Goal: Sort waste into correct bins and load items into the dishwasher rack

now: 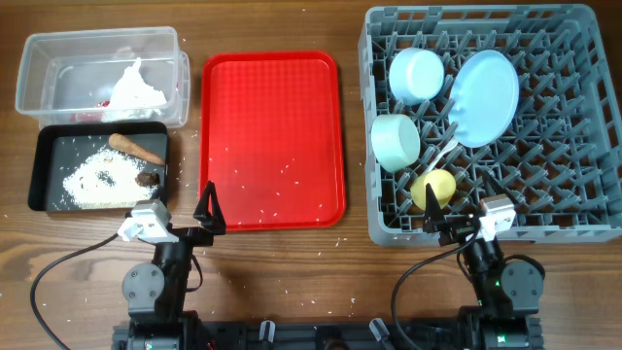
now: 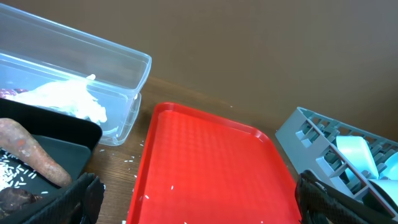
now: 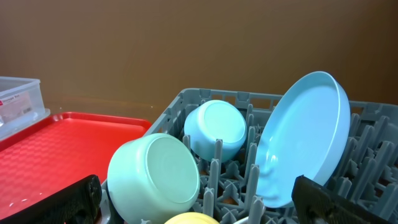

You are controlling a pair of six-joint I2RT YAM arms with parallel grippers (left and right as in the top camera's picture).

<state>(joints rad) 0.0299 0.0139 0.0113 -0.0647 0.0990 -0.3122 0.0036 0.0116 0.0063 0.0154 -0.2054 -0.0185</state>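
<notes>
Wooden tabletop from overhead, and only this view gets the whole layout. There are two bins far left. The tub has paper and a red scrap in it. Just in front of it, the black tray holds one carrot, a patch of rice and one chunk. The red tray sits mid-table with stray grains on and around it. The rack on the right holds five items: plate, small bowl, mint bowl, cup and spoon. The left claw is at the red tray's near edge, and the right claw is at the rack's near wall by the cup.

Left wrist view: the claw is spread wide with nothing in it. You get the tub side-on with the paper behind its clear wall, and the carrot up close in the black tray. The rack is just a corner at the right.

Right wrist view: the fingers are wide apart too, also empty. Both bowls are tipped on their sides between the pegs, with the plate up on edge beside them. The cup is only a yellow sliver at the bottom edge, and the black tray is out of view.
</notes>
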